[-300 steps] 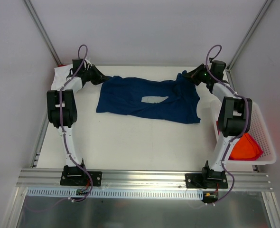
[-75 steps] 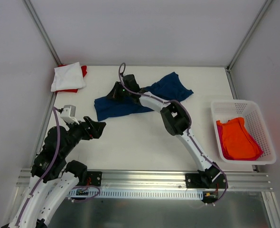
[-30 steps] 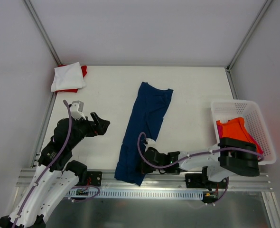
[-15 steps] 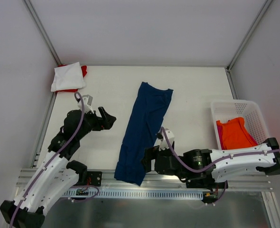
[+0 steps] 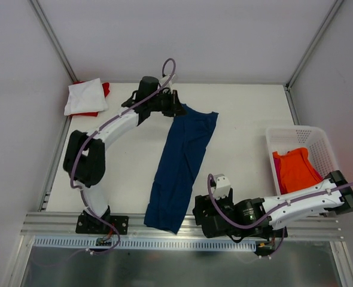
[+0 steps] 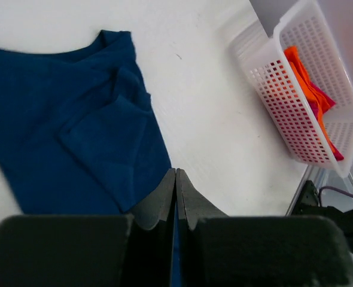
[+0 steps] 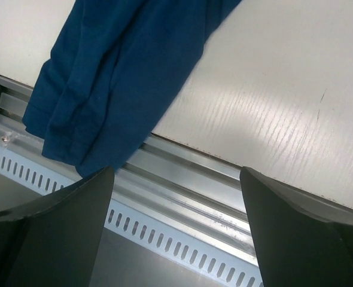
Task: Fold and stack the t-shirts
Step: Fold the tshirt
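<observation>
- Swinging across from the near left of the table (image 5: pixel 248 119), the left gripper (image 5: pixel 177 109) is now in the air above the far end of the navy t-shirt (image 5: pixel 182 161), still moving fast.
- Its jaws have snapped together; the left wrist view shows them pressed flat with a thin blue sliver between them, but that is the shirt lying flat below, and they hold nothing.
- The right gripper (image 5: pixel 199 209), which was clamped at the shirt's near end a second ago, has let go. It is backed off just to the right of that end, fingers spread wide with nothing between them.
- The shirt has not shifted. It lies as a long narrow strip running from the far middle to the near edge, and its near end droops over the metal rail (image 7: pixel 182 197).
- I judge that the lengthwise fold is done and the cross fold is starting: the far corner would be grasped and carried toward the near end.
- If only one far corner is held, the strip may twist or skew as it is lifted.
- A white tee (image 5: pixel 84 95) lies on a red tee (image 5: pixel 106 89) at the far left. The orange tee (image 5: pixel 297 172) waits in the basket (image 5: pixel 305 127) on the right.
</observation>
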`<state>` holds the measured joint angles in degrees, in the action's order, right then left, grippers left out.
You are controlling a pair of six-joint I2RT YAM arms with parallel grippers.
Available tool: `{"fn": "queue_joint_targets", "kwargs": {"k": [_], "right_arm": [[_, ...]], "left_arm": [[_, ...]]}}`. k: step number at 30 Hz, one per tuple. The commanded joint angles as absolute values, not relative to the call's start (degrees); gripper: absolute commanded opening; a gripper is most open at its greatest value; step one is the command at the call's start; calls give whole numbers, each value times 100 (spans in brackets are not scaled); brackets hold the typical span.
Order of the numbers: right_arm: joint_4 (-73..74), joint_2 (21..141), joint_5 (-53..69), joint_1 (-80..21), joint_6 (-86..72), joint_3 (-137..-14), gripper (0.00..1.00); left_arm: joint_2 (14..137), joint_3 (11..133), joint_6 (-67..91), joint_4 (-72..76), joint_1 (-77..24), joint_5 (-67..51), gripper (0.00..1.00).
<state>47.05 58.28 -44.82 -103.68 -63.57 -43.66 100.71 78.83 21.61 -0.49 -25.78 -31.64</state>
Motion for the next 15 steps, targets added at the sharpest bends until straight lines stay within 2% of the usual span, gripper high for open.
{"fn": "queue_joint_targets", "kwargs": {"k": [1,6,15], "right_arm": [[5106,5809,-4808,-10581,-7101,-4324,90],[5737,5968,-4922,-10819,-7663,-4429,90],[6187,5854,-5054,-10969,-8217,-4447,90]], "left_arm": [[11184,9127,1898,62,-2619,-4174,0],[12312,10237,2144,35,-2698,-4614,0],[13429,10942,2259,-237,-2839,-4562,0]]}}
